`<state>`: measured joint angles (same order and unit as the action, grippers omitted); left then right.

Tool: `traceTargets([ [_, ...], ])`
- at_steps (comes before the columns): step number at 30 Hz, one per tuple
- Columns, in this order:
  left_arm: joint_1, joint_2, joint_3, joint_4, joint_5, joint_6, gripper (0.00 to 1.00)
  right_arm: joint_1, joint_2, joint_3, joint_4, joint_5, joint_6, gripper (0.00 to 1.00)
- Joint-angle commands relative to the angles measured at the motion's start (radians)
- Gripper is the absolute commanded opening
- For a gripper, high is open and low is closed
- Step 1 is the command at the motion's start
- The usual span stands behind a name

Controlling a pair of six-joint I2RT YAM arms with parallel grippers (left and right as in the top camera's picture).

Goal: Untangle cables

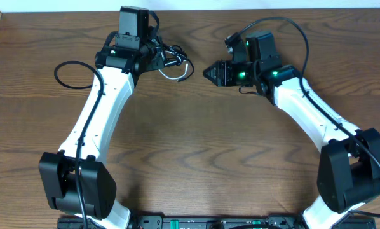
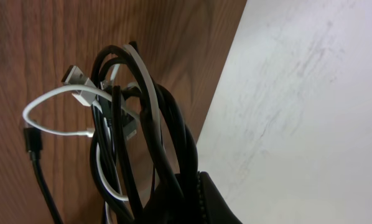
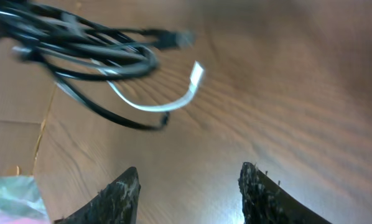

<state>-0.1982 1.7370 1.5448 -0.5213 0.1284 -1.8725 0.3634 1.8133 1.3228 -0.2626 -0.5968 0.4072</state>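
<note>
The cables form one tangled bunch of black (image 2: 171, 127) and white (image 2: 49, 96) loops with small plug ends (image 2: 74, 77). My left gripper (image 2: 189, 202) is shut on the bunch's upper part and holds it near the table's far edge. From overhead the bunch (image 1: 175, 63) hangs just right of the left gripper (image 1: 157, 58). My right gripper (image 1: 210, 72) is open and empty, a short way right of the bunch. In the right wrist view, the black loops (image 3: 99, 56) and a white strand (image 3: 167, 99) lie ahead of the right gripper (image 3: 189, 180), up and to the left, apart from its fingers (image 3: 129, 190).
The wooden table (image 1: 196, 146) ends just behind the left gripper, where a white surface (image 2: 298, 93) begins. A thick black arm wire loops out at the left (image 1: 69, 75). Both arm bases stand at the front edge (image 1: 75, 187), (image 1: 352, 175).
</note>
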Motion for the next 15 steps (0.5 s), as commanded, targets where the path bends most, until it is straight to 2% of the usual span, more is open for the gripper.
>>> traceTargets([
  [1, -0.006, -0.018, 0.003, -0.002, -0.002, 0.050, 0.08, 0.006, -0.035, 0.005, 0.020, -0.042, -0.093, 0.49],
  [4, -0.011, -0.018, 0.003, -0.001, 0.003, 0.137, 0.07, 0.009, -0.035, 0.005, 0.031, -0.039, -0.121, 0.49],
  [6, -0.011, -0.018, 0.003, 0.003, 0.024, 0.258, 0.07, 0.005, -0.035, 0.005, 0.036, -0.038, -0.130, 0.49],
  [9, -0.011, -0.018, 0.003, 0.039, 0.069, 0.547, 0.07, -0.014, -0.035, 0.005, 0.039, -0.039, -0.135, 0.49],
  [12, -0.011, -0.018, 0.003, 0.095, 0.195, 0.892, 0.07, -0.037, -0.035, 0.005, 0.039, -0.046, -0.135, 0.48],
  [15, -0.011, -0.018, 0.003, 0.136, 0.342, 1.139, 0.08, -0.056, -0.035, 0.005, 0.045, -0.069, -0.135, 0.48],
])
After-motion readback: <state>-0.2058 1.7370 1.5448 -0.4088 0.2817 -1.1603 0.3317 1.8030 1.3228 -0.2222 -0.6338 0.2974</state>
